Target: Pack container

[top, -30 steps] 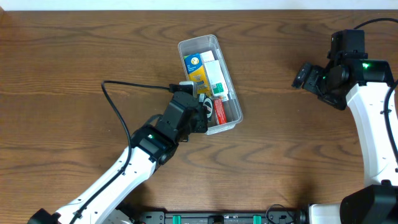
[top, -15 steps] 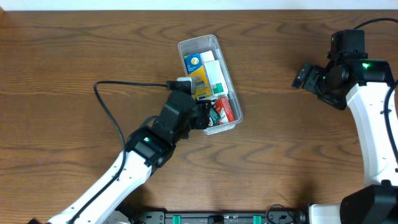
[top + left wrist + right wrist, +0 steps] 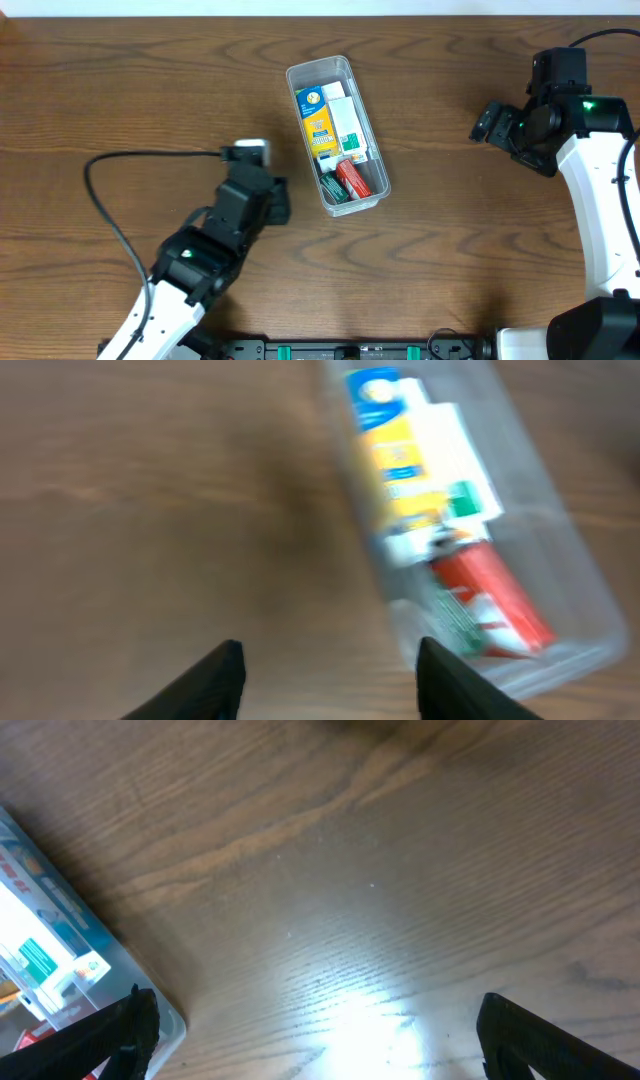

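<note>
The clear plastic container (image 3: 306,75) lies at the table's middle, holding a blue-and-yellow box (image 3: 315,118), a white-and-green box (image 3: 345,122), a red box (image 3: 353,178) and a green item (image 3: 333,188). It also shows blurred in the left wrist view (image 3: 590,630) and at the left edge of the right wrist view (image 3: 120,985). My left gripper (image 3: 283,200) is open and empty, to the left of the container's near end, apart from it. My right gripper (image 3: 488,122) is open and empty, far to the container's right.
The wooden table (image 3: 120,90) carries nothing else. A black cable (image 3: 130,157) loops from my left arm over the table's left side. My right arm's white links (image 3: 605,200) run down the right edge.
My left gripper has pulled back from the container's near end, to the left, with nothing in it. The red box now lies uncovered in the container. The right arm has not moved.
</note>
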Controlling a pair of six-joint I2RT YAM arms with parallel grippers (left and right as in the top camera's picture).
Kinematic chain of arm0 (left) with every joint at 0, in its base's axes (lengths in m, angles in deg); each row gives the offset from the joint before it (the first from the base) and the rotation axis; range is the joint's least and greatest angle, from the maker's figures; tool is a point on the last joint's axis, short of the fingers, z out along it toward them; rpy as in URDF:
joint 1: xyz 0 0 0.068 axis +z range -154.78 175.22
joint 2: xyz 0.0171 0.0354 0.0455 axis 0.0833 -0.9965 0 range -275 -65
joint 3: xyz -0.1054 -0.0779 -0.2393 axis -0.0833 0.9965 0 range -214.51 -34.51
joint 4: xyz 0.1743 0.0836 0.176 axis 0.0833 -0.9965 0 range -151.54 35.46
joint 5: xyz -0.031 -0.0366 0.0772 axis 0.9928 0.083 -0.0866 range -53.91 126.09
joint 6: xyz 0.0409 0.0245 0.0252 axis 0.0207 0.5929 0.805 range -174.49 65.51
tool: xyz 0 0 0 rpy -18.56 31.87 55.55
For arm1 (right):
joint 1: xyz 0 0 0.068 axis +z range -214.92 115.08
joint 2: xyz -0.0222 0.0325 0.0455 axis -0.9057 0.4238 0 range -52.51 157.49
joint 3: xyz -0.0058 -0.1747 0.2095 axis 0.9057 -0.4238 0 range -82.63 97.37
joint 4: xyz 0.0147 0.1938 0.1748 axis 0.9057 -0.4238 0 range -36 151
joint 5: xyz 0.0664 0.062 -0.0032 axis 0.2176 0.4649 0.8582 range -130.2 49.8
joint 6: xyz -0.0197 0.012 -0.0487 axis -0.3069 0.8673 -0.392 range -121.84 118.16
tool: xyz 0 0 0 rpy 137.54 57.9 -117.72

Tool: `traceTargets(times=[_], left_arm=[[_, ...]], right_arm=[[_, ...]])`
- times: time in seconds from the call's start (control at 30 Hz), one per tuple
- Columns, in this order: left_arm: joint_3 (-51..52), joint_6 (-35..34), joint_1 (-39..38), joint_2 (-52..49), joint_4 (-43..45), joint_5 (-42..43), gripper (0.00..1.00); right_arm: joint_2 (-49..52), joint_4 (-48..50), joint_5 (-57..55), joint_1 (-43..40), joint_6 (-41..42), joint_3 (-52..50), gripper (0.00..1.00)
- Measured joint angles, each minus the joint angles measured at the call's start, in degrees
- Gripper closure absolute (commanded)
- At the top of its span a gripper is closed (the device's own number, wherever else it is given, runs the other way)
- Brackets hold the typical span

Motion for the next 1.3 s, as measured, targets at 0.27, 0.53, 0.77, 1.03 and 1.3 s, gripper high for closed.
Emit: traceTargets(times=[0.27, 0.53, 0.77, 1.03, 1.3], left_arm=[[0.0, 0.7, 14.1, 2.4, -8.0, -1.7, 0.19], [0.0, 0.9, 29.0, 3.4, -11.7, -2.1, 0.1], [0.0, 1.1, 33.0, 3.4, -12.1, -1.7, 0.02], [0.0, 1.1, 33.3, 3.4, -13.2, -1.4, 0.02], [0.0, 1.1, 33.2, 3.4, -13.3, -1.4, 0.02]], right_arm=[[0.0, 0.0, 0.0, 0.0, 0.0, 0.0, 0.01], [0.0, 0.0, 0.0, 0.0, 0.0, 0.0, 0.01], [0.0, 0.0, 0.0, 0.0, 0.0, 0.0, 0.01], [0.0, 0.0, 0.0, 0.0, 0.0, 0.0, 0.01], [0.0, 0.0, 0.0, 0.0, 0.0, 0.0, 0.01]])
